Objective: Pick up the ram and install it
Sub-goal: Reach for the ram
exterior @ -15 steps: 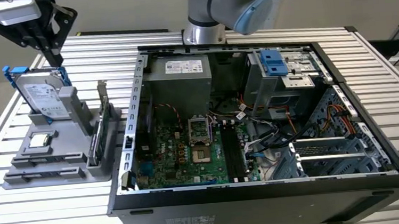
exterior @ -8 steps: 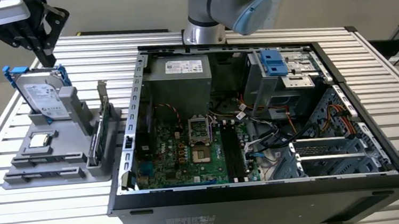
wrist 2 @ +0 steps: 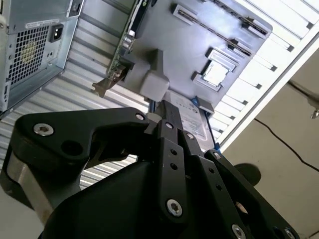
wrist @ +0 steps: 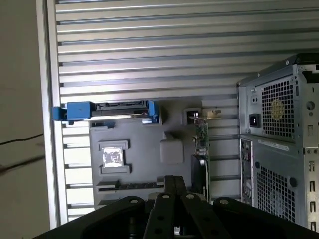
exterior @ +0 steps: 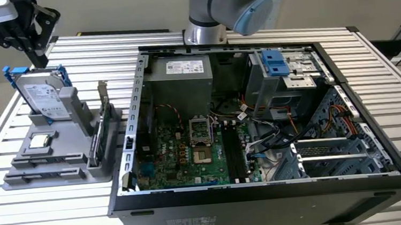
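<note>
The end effector hangs clenched on nothing above the hard drive. The ram stands on edge in the gray tray at the end farthest from the hard drive, beyond the silver chip. Its long axis runs parallel to the hard drive's broad face.

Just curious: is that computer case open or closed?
Open. The case lies with its side off, and the motherboard shows inside.

White labels on hard drive and power supply, print unreadable
</note>
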Controlling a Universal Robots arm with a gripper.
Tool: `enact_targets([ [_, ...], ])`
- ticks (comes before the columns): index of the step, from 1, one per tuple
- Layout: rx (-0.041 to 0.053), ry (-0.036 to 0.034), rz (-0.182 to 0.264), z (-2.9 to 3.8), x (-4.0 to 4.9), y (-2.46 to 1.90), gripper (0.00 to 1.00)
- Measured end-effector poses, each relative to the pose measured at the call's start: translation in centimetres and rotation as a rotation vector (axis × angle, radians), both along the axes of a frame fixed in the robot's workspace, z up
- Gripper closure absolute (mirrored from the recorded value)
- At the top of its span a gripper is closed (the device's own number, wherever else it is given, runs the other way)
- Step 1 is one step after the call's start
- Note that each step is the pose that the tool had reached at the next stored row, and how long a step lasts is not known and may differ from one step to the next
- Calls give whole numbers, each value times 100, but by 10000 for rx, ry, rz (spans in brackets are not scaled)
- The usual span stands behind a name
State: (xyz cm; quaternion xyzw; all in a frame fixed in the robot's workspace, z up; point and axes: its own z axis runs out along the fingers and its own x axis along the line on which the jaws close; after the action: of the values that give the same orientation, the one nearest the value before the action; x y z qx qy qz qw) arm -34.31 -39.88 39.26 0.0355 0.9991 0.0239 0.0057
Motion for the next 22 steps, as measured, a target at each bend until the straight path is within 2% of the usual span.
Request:
enact_targets([
  [11, 0, 2, 0, 0, -160, 0, 100],
  [18, 0, 2, 0, 0, -169, -2, 100],
  [22, 1, 1, 0, 0, -170, -20, 100],
])
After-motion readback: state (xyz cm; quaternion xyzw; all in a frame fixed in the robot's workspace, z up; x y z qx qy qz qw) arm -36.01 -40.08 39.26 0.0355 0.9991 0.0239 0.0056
